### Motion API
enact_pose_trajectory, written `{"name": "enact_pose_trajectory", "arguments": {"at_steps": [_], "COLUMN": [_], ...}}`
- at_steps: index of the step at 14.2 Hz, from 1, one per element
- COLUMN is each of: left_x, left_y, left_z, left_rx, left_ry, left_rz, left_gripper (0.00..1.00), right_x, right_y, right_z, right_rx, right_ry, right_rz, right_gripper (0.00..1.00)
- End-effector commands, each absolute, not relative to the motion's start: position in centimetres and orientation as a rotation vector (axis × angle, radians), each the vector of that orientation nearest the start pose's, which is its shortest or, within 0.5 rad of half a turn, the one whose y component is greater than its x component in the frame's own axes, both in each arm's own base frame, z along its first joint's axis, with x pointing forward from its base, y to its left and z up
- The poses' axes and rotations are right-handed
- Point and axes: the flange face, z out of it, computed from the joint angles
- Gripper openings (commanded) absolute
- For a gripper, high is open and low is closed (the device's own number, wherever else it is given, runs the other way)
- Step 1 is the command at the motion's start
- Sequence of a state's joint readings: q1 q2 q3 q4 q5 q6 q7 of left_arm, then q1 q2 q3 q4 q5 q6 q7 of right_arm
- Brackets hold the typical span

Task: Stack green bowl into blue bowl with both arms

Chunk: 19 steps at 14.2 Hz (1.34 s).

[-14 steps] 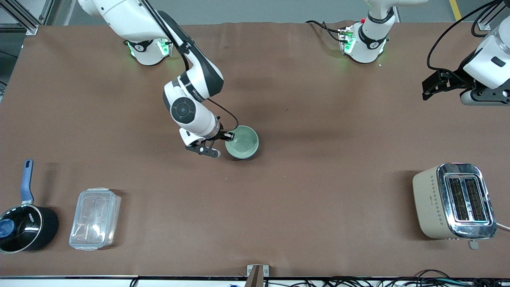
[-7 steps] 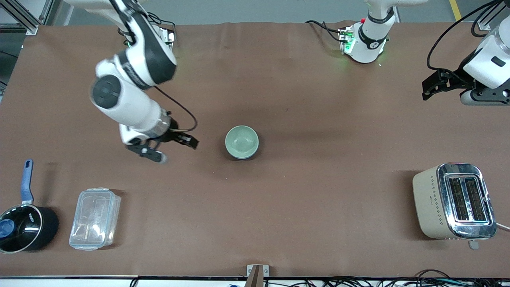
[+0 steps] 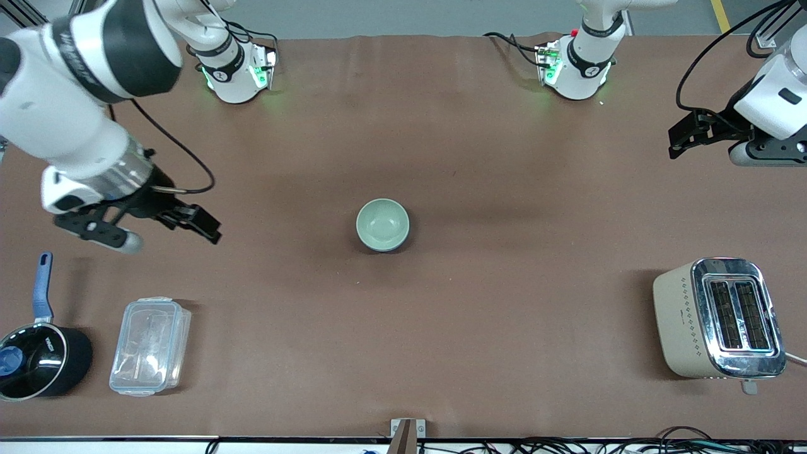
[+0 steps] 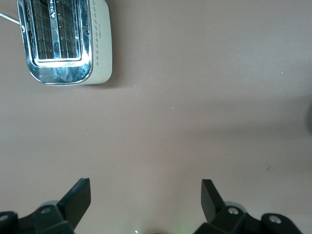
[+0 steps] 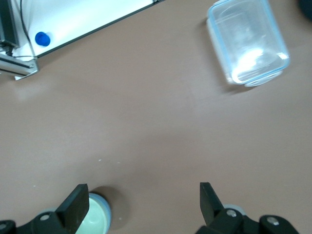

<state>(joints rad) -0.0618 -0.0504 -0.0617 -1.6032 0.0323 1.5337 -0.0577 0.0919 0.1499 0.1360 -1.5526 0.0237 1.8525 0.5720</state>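
The pale green bowl (image 3: pixel 383 223) sits nested in the blue bowl (image 3: pixel 398 246) at the middle of the table; only the blue bowl's rim and outer wall show around it. In the right wrist view the green bowl (image 5: pixel 95 222) shows with the blue bowl's rim (image 5: pixel 108 212) around it. My right gripper (image 3: pixel 167 234) is open and empty, up over bare table toward the right arm's end, well apart from the bowls. It also shows in its wrist view (image 5: pixel 141 201). My left gripper (image 3: pixel 676 142) waits open and empty over the left arm's end of the table, and shows in its wrist view (image 4: pixel 146 196).
A black saucepan with a blue handle (image 3: pixel 39 360) and a clear plastic container (image 3: pixel 150 345) stand near the front camera at the right arm's end. A cream and chrome toaster (image 3: pixel 719 318) stands near the front camera at the left arm's end; it also shows in the left wrist view (image 4: pixel 63 41).
My right gripper left the bowls' rim, rose, and swung away toward the right arm's end of the table, opening wide. The bowls and the left arm have not moved.
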Motion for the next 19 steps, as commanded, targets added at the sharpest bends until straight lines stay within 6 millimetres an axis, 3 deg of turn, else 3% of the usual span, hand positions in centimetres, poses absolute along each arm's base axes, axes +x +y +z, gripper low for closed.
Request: {"name": "enact_pose_trajectory", "arguments": {"at_steps": [1, 3, 6, 8, 10, 13, 19], "left_x": [53.4, 53.5, 53.5, 53.5, 53.6, 53.5, 53.6], "left_y": [-6.5, -6.7, -6.6, -6.7, -6.7, -6.6, -6.3], "left_z": [64.1, 64.0, 64.0, 64.4, 64.4, 64.5, 64.5], "left_rx": [-3.118, -3.114, -3.109, -3.108, -3.107, -3.107, -3.107], "left_ry": [0.138, 0.154, 0.154, 0.156, 0.155, 0.153, 0.151], "left_rz": [0.002, 0.004, 0.004, -0.008, -0.008, -0.013, -0.013], "left_gripper": [1.00, 1.00, 1.00, 1.00, 1.00, 1.00, 1.00], "right_x": [57.7, 55.0, 52.2, 52.2, 52.8, 53.5, 55.4], "right_y": [10.5, 9.5, 8.4, 7.3, 4.4, 3.6, 0.7], "right_z": [61.8, 64.0, 65.9, 66.1, 66.2, 66.0, 64.5], "right_rx": [-3.059, -3.099, -3.135, -3.140, -3.130, -3.154, -3.159], "right_ry": [0.464, 0.408, 0.337, 0.304, 0.307, 0.103, 0.193], "right_rz": [-0.185, -0.142, -0.086, -0.081, -0.087, -0.097, -0.054], "right_gripper": [1.00, 1.00, 1.00, 1.00, 1.00, 1.00, 1.00]}}
